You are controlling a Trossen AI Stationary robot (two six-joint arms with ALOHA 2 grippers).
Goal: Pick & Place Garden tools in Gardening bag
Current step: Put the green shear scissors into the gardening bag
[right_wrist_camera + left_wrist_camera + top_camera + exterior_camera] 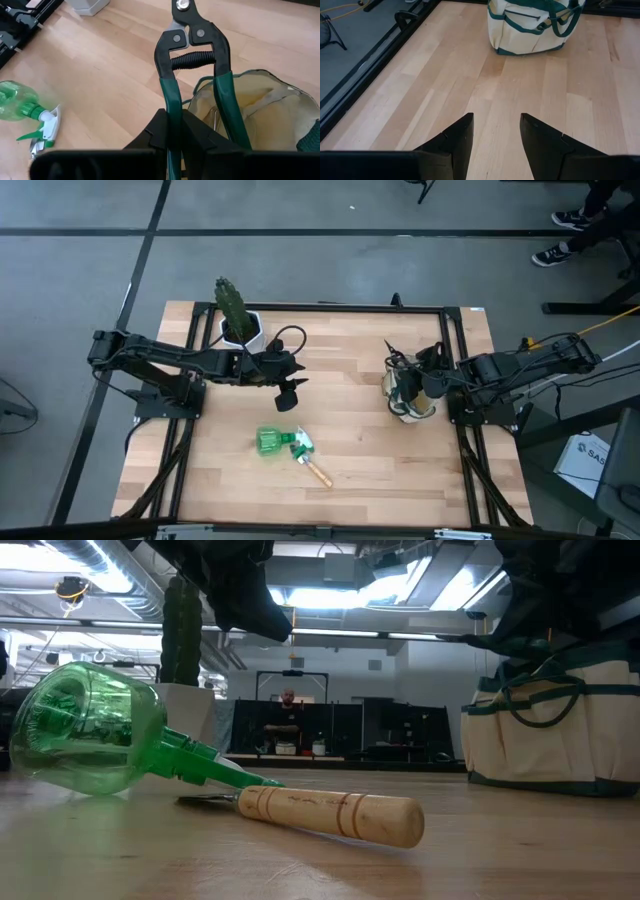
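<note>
On the pale wood-plank table [360, 440] lies a translucent green spray bottle [272, 442]; the right gripper [175, 132] clamps green-handled pruning shears [192, 60] over the cream bag [270, 107]; the left gripper [496, 131] is partly open.

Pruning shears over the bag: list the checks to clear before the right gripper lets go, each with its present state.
1. Right gripper shut on the pruning shears: ok.
2. Shears above the gardening bag opening: ok by the right wrist view.
3. Bag upright on the table: ok.
4. Room inside the bag: cannot tell.
5. Left gripper open, clear of the bag: ok.
6. Spray bottle and wooden-handled tool away from the bag: ok.
</note>
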